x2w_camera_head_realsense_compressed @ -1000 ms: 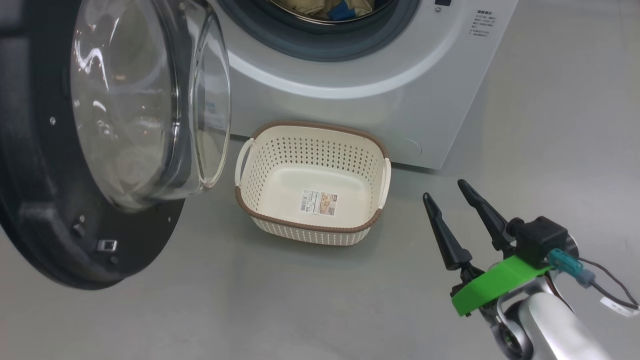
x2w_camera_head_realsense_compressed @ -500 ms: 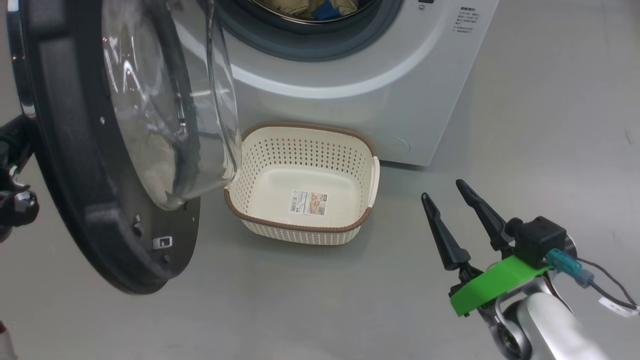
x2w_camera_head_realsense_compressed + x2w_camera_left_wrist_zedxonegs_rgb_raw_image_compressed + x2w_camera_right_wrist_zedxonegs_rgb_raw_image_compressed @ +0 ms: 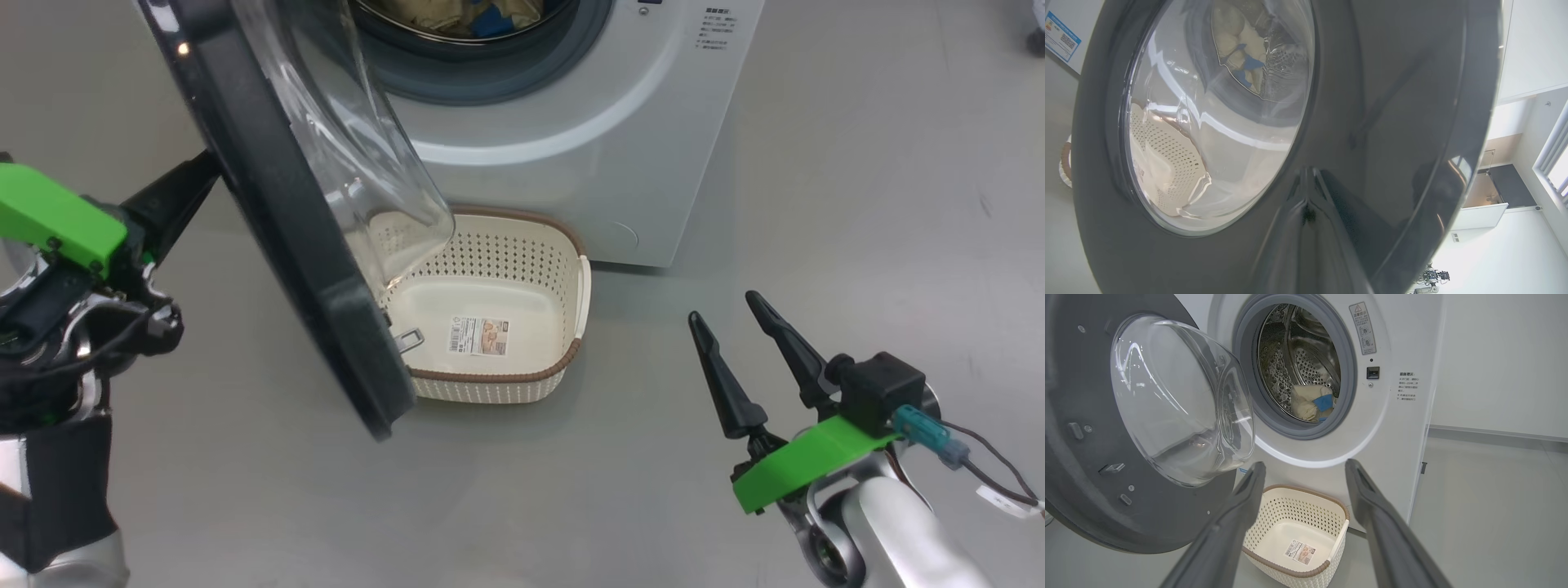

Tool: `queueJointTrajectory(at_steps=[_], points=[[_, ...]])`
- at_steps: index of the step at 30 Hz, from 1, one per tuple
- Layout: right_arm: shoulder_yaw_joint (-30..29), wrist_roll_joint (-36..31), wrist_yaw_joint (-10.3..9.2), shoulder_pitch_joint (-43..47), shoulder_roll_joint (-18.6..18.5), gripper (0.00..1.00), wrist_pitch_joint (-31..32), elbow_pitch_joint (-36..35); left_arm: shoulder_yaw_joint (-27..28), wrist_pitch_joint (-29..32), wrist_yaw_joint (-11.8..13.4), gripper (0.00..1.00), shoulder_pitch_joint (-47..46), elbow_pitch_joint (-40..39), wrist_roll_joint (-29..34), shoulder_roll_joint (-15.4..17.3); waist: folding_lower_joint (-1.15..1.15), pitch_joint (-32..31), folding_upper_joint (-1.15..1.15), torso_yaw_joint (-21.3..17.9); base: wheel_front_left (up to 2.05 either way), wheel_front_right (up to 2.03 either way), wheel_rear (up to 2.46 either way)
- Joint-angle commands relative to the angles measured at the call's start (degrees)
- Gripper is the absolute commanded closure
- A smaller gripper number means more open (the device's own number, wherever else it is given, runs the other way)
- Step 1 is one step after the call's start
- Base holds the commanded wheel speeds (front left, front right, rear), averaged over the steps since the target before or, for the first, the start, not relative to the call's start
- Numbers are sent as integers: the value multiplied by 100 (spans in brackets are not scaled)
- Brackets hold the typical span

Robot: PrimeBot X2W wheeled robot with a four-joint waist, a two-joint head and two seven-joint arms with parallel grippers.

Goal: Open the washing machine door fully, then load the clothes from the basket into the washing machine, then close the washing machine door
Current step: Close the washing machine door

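**At the left of the frame, closed fingers against the half-open door**

In the head view the washing machine door (image 3: 286,204) runs slantwise from the top edge down to the lower middle, seen almost edge-on. Its glass bowl and lower rim cover the left part of the basket (image 3: 490,377); if they touch it, I cannot tell. The basket stands on the floor (image 3: 857,204) just in front of the washing machine (image 3: 555,147), and it holds only its label. The clothes (image 3: 445,12) lie inside the drum, at the top edge of the frame.

Right of the basket the grey floor is free up to the right gripper (image 3: 722,307). Left of the door there is also bare floor.

The left gripper (image 3: 200,171) comes from the left edge, its fingers pressed together and grasping nothing, with the tips at the glossy outer rim of the door. The right gripper waits at the lower right, fingers spread apart and empty, pointing up the frame, well apart from the basket
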Motion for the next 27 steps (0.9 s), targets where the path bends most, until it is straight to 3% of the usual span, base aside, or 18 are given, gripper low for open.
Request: queueJointTrajectory(at_steps=[1, 12, 27], points=[[52, 28, -16, -32, 19, 0, -37, -159, 54, -19, 36, 100, -349, -301, 22, 76, 0, -5, 0, -33, 0, 0, 0], [63, 33, -16, -30, 20, 0, -37, -155, -149, -511, -468, 100, -552, 146, -103, -418, 0, -76, 0, -329, 0, 0, 0], [98, 45, -16, 14, -6, 0, -37, -120, -288, -1197, -1133, 100, -903, 1350, -152, -584, 0, -173, 0, -640, 0, 0, 0]])
